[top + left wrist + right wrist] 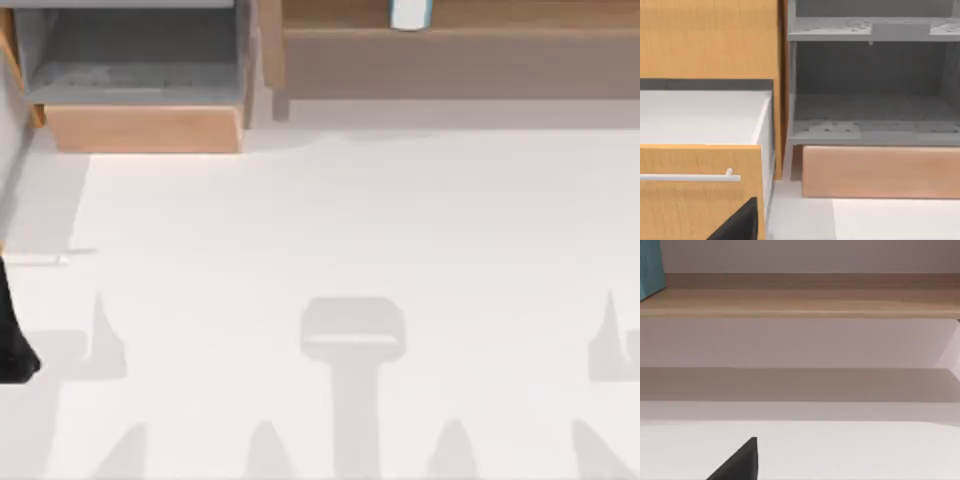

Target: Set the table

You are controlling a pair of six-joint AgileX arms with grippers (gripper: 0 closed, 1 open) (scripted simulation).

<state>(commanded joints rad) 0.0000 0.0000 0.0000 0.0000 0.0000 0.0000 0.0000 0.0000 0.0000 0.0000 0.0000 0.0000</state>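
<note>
Smooth matt white table [350, 230]; light-wood drawer [145, 128], white inside; wood shelf [460, 45].

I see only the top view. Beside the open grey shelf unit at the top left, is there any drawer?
Observer: Yes. The left wrist view shows a drawer next to the grey shelf unit. It is pulled out, and it is white inside.
Operator: Has it a handle?
Observer: Yes, a white bar handle runs across its wood front.
Operator: The thing on the shelf looks mostly white to me. What colour is its side?
Observer: In the right wrist view the thing on the shelf looks teal.
</note>
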